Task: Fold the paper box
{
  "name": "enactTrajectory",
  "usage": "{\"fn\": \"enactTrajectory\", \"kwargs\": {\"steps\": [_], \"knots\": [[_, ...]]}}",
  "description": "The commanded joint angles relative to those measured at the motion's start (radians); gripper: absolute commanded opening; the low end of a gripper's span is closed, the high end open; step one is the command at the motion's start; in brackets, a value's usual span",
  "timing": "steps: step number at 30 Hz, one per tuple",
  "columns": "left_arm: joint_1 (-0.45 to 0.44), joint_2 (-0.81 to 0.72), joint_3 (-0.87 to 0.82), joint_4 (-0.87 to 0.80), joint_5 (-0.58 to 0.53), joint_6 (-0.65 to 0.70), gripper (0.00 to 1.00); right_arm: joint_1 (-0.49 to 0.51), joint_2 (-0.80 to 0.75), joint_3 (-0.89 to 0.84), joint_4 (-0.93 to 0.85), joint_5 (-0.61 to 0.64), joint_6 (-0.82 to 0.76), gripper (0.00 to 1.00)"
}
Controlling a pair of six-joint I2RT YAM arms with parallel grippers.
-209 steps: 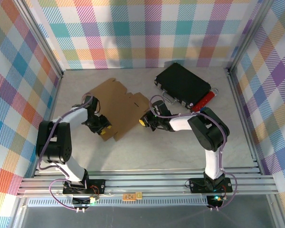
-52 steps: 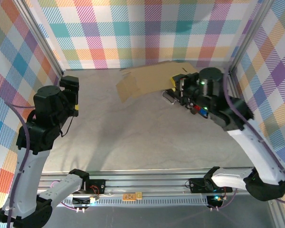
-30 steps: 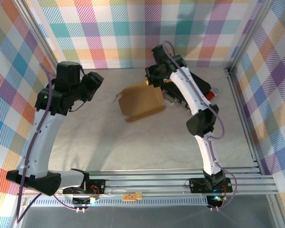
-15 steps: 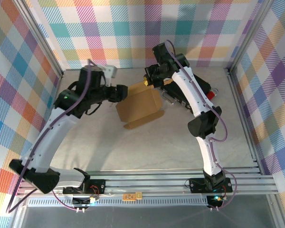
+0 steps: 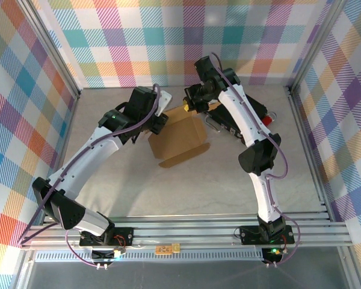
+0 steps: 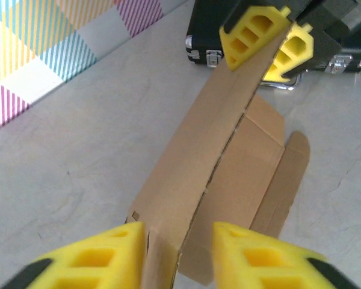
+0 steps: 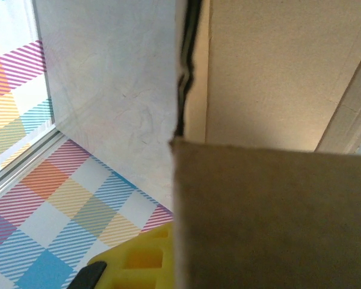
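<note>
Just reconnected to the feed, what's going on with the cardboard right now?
The right gripper is clamped on the far end of a raised panel of the paper box; the rest lies on the table. The left gripper straddles the near end, jaws not closed yet. A black case sits behind.

A: Overhead light is bright and even; shadows on the table (image 5: 138,180) are soft.
B: And the wrist cameras?
A: Left one: paper box (image 6: 192,180) sharp, near yellow fingers (image 6: 96,262) blurred. Right one: box close to the lens, soft, its lower flap in shade.
</note>
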Motion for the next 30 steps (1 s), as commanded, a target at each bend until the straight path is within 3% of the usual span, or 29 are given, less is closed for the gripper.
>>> {"fn": "enactTrajectory", "kwargs": {"steps": [1, 3, 6, 8, 11, 18, 30], "knots": [[-0.025, 0.024, -0.016, 0.017, -0.010, 0.038, 0.21, -0.005, -0.018, -0.013, -0.007, -0.035, -0.013, 0.00], [-0.037, 0.025, -0.033, 0.017, -0.011, 0.041, 0.11, -0.006, -0.019, -0.026, 0.006, -0.047, -0.016, 0.01], [-0.039, 0.017, -0.065, 0.012, -0.014, 0.035, 0.00, -0.009, -0.031, -0.052, 0.034, -0.078, -0.023, 0.21], [-0.040, 0.011, -0.081, 0.006, -0.016, 0.033, 0.00, -0.013, -0.051, -0.079, 0.065, -0.094, -0.039, 0.37], [-0.040, -0.007, -0.110, 0.002, 0.002, 0.033, 0.00, -0.014, -0.095, -0.135, 0.098, -0.120, -0.065, 0.49], [-0.040, -0.018, -0.139, 0.003, 0.020, 0.027, 0.00, 0.012, -0.207, -0.351, 0.223, -0.189, -0.069, 0.43], [-0.040, -0.012, -0.135, 0.008, 0.019, 0.025, 0.00, 0.022, -0.192, -0.419, 0.257, -0.207, -0.095, 0.30]]}}
